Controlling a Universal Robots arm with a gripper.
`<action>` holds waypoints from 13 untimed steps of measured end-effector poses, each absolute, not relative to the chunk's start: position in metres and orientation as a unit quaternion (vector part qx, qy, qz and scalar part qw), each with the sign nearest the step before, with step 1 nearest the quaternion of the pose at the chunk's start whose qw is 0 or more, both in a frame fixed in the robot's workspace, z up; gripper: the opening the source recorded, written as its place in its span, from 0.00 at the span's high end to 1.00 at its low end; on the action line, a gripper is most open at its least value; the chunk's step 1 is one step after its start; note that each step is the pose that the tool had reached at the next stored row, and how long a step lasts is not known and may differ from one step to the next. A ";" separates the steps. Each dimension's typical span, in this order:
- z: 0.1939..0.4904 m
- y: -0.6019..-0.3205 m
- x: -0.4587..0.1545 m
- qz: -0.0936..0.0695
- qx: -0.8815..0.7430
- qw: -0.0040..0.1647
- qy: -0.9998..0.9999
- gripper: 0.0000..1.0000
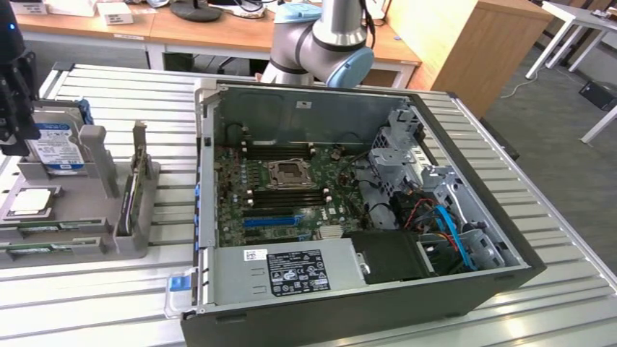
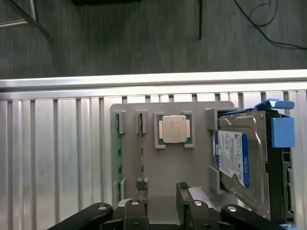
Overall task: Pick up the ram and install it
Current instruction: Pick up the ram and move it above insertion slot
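Two ram sticks stand on edge in slots of the grey holder (image 2: 168, 167): one ram (image 2: 141, 151) nearer the processor and a second ram (image 2: 116, 153) beside it. In the exterior view they lie at the holder's near end (image 1: 48, 230). My gripper (image 2: 160, 194) hangs open above the holder, and one finger (image 2: 140, 186) lines up over the end of the nearer stick without touching it. It shows as the black gripper (image 1: 11, 141) at the exterior view's left, over the hard drive end of the holder. Nothing is held.
The holder also carries a processor (image 2: 174, 128), a hard drive (image 2: 235, 160) with a blue bracket (image 2: 282, 129) and an upright card (image 1: 135, 188). The open computer case (image 1: 501, 267) lies to the exterior view's right, its motherboard (image 1: 289, 191) exposed. The slatted table edge (image 2: 144, 81) runs beyond the holder.
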State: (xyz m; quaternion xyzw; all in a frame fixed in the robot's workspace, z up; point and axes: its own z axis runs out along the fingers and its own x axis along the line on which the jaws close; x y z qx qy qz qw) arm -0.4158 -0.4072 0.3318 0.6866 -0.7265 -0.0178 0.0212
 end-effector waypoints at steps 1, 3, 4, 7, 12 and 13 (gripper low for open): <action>0.330 -0.407 -0.416 -0.018 0.687 0.021 -0.726 0.63; 0.326 -0.407 -0.416 -0.018 0.687 0.021 -0.726 0.63; 0.325 -0.407 -0.416 -0.018 0.687 0.021 -0.726 0.63; 0.320 -0.407 -0.416 -0.018 0.687 0.021 -0.726 0.63; 0.312 -0.407 -0.416 -0.018 0.687 0.021 -0.726 0.63; 0.311 -0.407 -0.416 -0.018 0.688 0.021 -0.726 0.63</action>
